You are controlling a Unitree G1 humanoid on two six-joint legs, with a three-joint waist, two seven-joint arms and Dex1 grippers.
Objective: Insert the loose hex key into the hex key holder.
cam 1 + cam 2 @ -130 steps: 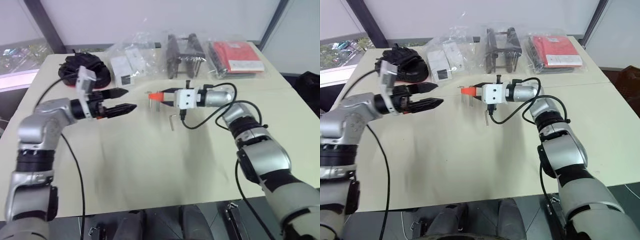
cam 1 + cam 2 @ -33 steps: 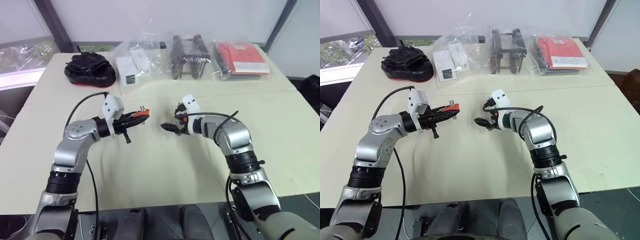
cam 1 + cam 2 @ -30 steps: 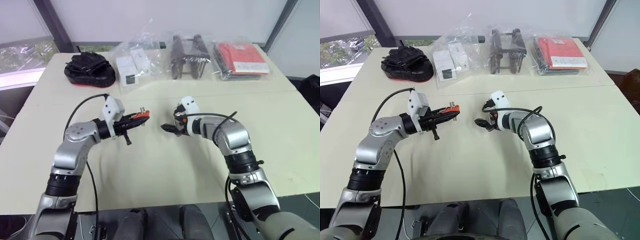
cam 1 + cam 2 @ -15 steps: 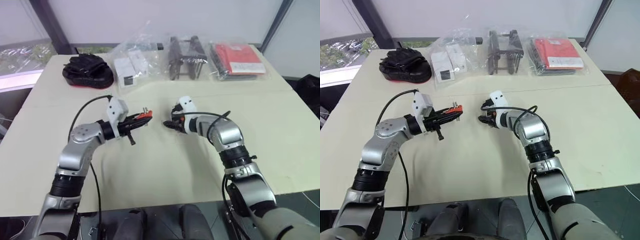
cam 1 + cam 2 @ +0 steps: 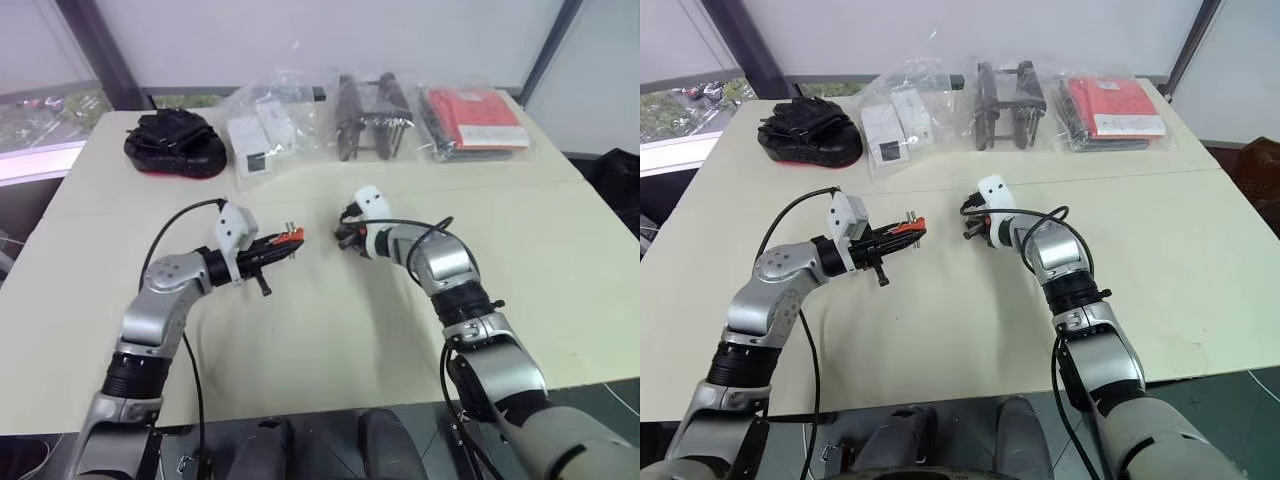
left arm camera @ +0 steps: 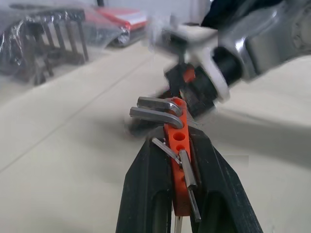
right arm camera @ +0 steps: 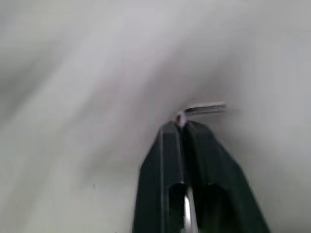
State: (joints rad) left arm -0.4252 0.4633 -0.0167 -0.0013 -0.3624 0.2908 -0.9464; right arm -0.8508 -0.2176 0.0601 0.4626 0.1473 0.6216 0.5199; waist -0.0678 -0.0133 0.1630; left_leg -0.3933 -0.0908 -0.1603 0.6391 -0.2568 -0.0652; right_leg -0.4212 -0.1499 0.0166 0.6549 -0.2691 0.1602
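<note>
Hex key (image 7: 204,108), loose no longer, sits pinched between the closed fingers of the right gripper (image 7: 182,127), its short bent end poking past the tips. A second ago those jaws stood partly open near the table (image 5: 300,330); they have since shut on the key, so pickup looks done and insertion is next. The left gripper (image 6: 177,145) stays clamped on the orange hex key holder (image 6: 177,141), held above the table just left of the right gripper. The left wrist view shows the holder's empty holes; the head views show the small gap between both grippers.
</note>
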